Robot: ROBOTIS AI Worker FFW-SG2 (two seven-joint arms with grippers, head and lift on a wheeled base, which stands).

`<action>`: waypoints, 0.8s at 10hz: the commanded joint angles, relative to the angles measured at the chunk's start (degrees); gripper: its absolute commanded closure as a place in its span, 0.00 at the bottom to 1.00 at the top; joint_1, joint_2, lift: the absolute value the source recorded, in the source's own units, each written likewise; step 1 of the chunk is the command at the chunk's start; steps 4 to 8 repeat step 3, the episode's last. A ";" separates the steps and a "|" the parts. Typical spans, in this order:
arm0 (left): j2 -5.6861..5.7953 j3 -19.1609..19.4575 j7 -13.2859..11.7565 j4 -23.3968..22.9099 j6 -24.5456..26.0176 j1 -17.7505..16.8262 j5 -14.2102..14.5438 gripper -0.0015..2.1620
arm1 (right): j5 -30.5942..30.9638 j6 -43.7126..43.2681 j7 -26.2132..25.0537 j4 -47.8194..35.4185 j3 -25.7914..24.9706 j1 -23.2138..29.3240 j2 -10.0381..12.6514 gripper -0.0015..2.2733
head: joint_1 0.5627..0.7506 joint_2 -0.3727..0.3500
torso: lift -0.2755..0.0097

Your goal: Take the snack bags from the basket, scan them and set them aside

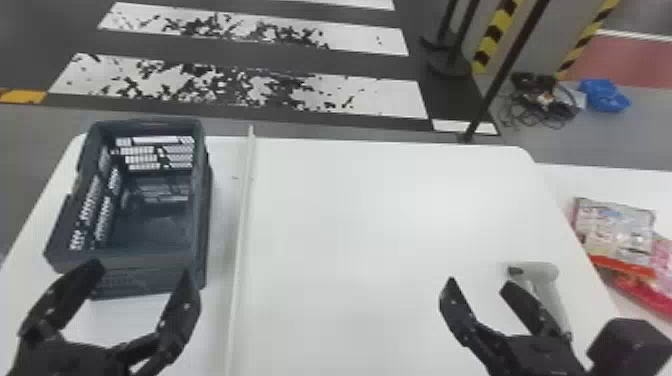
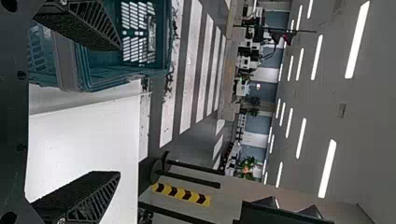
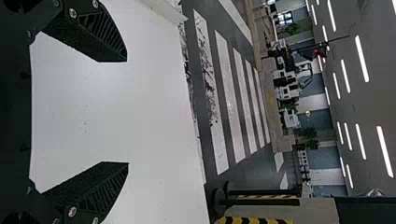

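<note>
White table (image 1: 375, 225) centre, side table (image 1: 625, 182) at right. Basket (image 1: 135, 282) on white table's left, bare floor showing inside. Snack bags (image 1: 617, 232) heaped on side table, probably all done. Left gripper (image 1: 142, 270) and right gripper (image 1: 480, 285) both spread, holding nothing. Scanner (image 1: 541, 273) near right gripper. Likely step, parking: withdraw slowly, clearing basket wall, not nudging scanner.
</note>
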 commanded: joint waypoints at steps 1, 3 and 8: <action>0.00 0.05 -0.08 -0.19 0.00 0.17 0.00 0.02 | 0.00 0.00 -0.01 -0.17 0.00 0.09 -0.14 0.06 | 0.70 0.34 | 0.70; -0.09 0.05 -0.35 -0.72 0.00 0.52 0.00 0.02 | 0.00 0.18 -0.01 -0.61 -0.09 0.44 -0.32 0.06 | 0.70 0.34 | 0.70; -0.09 0.05 -0.35 -0.72 0.00 0.52 0.00 0.02 | 0.00 0.18 -0.01 -0.61 -0.09 0.44 -0.32 0.06 | 0.70 0.34 | 0.70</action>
